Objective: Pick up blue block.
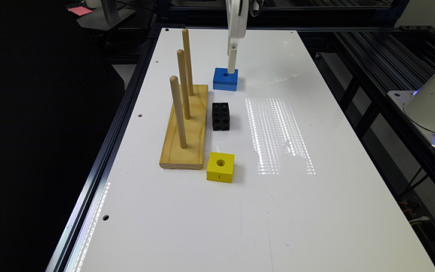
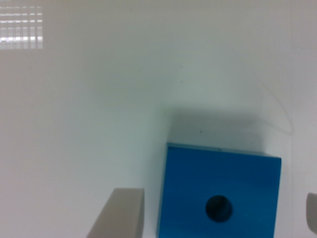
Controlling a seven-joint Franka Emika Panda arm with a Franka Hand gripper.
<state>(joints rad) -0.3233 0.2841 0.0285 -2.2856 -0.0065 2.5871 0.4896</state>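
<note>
- A white table [image 1: 315, 211] is seen in the exterior view, with a long band of bare surface along its near edge.
- A yellow block [image 1: 220, 167] with a round hole in its top face is placed nearest, roughly midway across the table and touching or just beside the near corner of a wooden base [image 1: 187, 132].
- The wooden base is laid lengthwise toward the far edge, close to the table's edge at the exterior view's left, and three upright wooden pegs [image 1: 182, 85] are carried on it in a row.
- A black studded cube [image 1: 221, 116] is set just beside the base, between the yellow block and the blue block, apart from both.
- The blue block [image 1: 225, 79] is found farthest of the three, flat on the table near the far end of the base, its round hole facing up.
- The gripper [image 1: 232, 64] is held directly over the blue block, its white tip reaching the block's top.
- In the wrist view, the gripper [image 2: 218, 218] is seen spread wide, with the blue block [image 2: 220, 191] lying between its fingers [image 2: 121, 215]; one finger is just beside one side of the block, and the other is at the opposite side with a small gap.
</note>
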